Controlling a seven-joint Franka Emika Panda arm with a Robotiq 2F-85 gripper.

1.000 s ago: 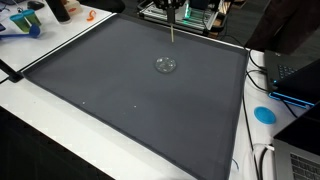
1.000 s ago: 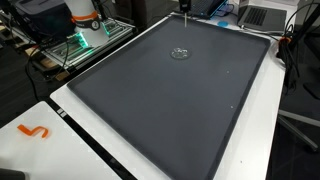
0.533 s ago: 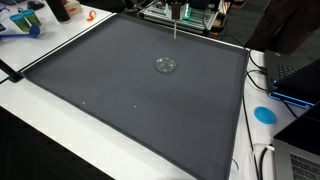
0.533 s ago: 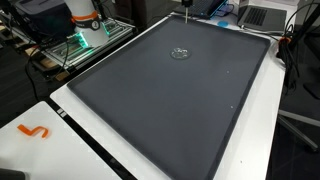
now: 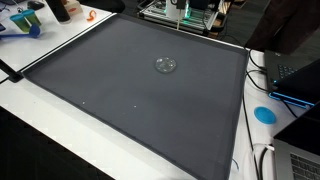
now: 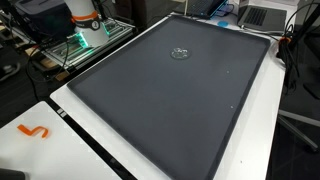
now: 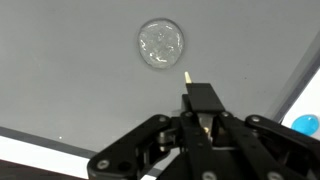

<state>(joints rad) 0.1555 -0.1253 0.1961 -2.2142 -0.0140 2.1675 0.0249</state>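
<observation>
A small round clear dish (image 5: 165,65) lies on the dark grey mat (image 5: 120,100), toward its far side; it also shows in an exterior view as the dish (image 6: 180,53) on the mat (image 6: 170,110). In the wrist view my gripper (image 7: 200,116) hangs above the mat (image 7: 70,70), its fingers pressed together on a thin pale stick. The stick's tip points out just below and right of the dish (image 7: 161,44), well above it. The first exterior view shows the tip of the gripper at its top edge.
An orange hook-shaped piece (image 6: 35,131) lies on the white table (image 6: 50,160). A blue disc (image 5: 264,114), a laptop (image 5: 295,75) and cables sit beside the mat. A metal rack with a green light (image 6: 85,40) stands past one edge.
The thin stick that hung over the mat's far edge has risen upward to the top edge of the first exterior view. The dish has not moved.
</observation>
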